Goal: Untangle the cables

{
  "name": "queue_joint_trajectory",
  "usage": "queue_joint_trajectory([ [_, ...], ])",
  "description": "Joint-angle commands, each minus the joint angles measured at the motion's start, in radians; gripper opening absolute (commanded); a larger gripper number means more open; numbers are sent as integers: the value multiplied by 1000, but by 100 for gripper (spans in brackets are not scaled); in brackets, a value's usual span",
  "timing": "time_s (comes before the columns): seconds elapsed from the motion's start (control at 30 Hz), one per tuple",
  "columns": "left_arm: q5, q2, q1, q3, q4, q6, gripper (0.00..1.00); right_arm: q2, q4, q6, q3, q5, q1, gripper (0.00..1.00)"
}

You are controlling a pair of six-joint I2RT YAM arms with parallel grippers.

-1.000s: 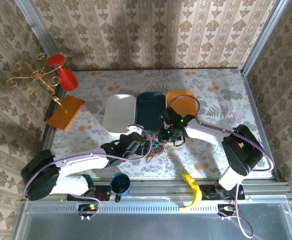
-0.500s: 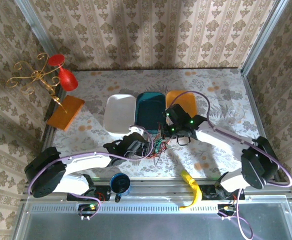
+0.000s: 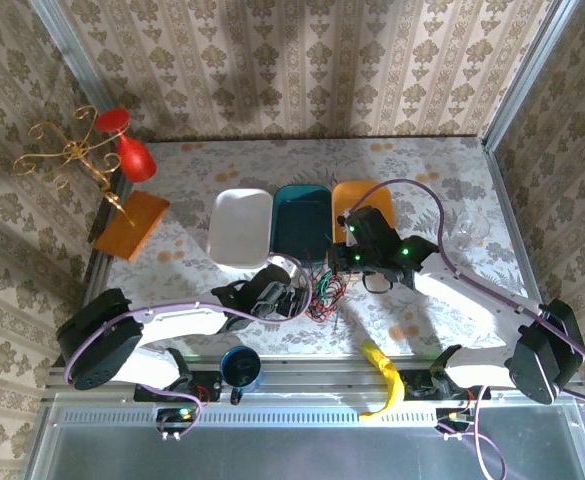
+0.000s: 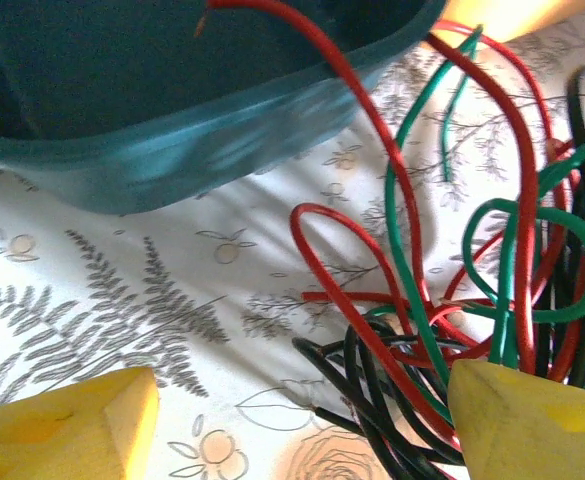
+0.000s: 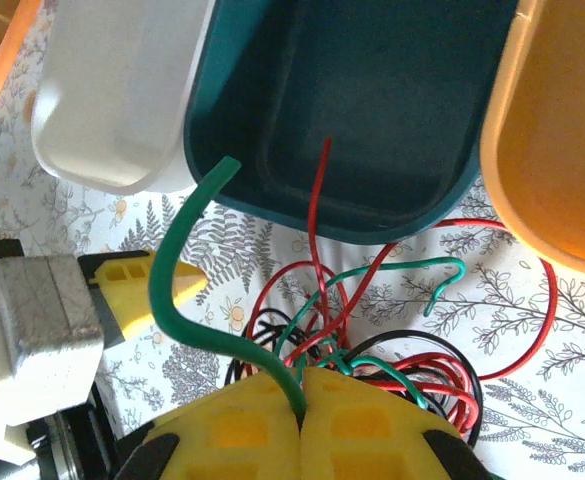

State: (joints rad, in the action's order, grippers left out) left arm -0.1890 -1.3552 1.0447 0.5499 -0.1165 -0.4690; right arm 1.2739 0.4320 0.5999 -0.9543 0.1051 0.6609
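Cables (image 3: 324, 292) in red, black and green lie in one loose tangle on the flowered table (image 3: 422, 170), just at the near side of the teal tub (image 3: 302, 215) and between the two grippers. The white tub (image 3: 240, 228) stands against the teal one's left side and the orange tub (image 3: 357, 200) against its right. The right gripper (image 5: 300, 388) has its yellow pads pressed together on a green cable (image 5: 172, 300), which rises out of the pinch and curves up to a free end at the teal tub's near corner. The rest of the tangle spreads on the table just beyond those pads, and one red end reaches over the teal tub's wall into it. The left gripper (image 4: 292, 420) sits low over the table with its fingers (image 4: 62, 425) wide apart, gripping nothing; black loops lie between them and the heap crowds against the right-hand one.
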Motion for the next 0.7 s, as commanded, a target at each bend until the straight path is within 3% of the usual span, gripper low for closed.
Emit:
queue_joint_trajectory([
  [0.0, 106, 21, -8, -11, -39, 52, 79, -30, -27, 41, 23, -58, 0, 0],
  [0.3, 235, 43, 18, 49, 61, 152, 93, 26, -34, 98, 51, -70, -16, 0],
  [0.5, 245, -87, 66, 151, 105, 211, 97, 45, -78, 160, 76, -14, -47, 0],
  [0.6, 221, -162, 75, 181, 81, 211, 97, 34, -91, 187, 88, 8, -66, 0],
  [0.67, 206, -198, 74, 188, 63, 207, 89, 17, -97, 208, 99, 19, -84, 0],
])
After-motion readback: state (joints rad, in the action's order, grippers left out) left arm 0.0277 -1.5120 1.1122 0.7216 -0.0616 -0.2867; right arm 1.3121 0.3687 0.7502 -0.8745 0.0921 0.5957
